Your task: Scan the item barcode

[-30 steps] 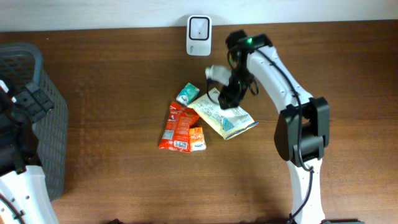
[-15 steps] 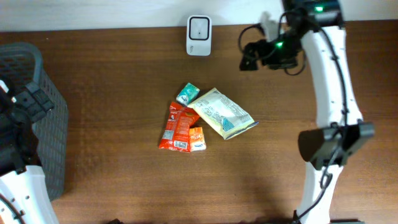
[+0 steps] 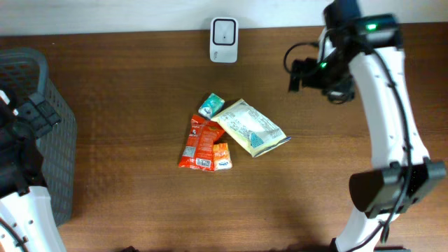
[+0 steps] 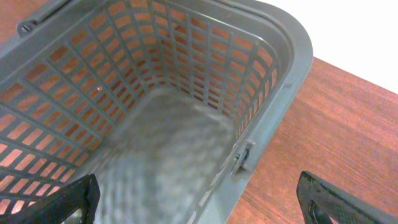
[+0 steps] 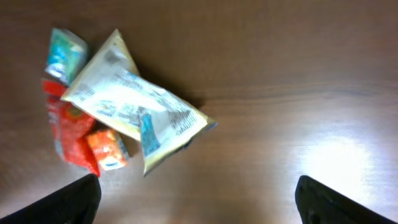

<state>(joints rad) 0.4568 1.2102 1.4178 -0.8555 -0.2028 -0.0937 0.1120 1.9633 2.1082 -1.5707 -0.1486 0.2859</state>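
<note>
Overhead: cream snack packet is piled against smaller packets before the scanner, right gripper well apart; neighbours may be dragged.
Left wrist: left fingers are spread wide, empty, over the basket.
Right wrist: right fingers are spread wide, empty; barcode face is not discerned, mis-scan possible.

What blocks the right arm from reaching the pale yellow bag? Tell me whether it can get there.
Probably yes. The right end effector hangs open and empty; only bare table lies between it and the pale yellow bag, uncovered, with the small packets on its other side.
</note>
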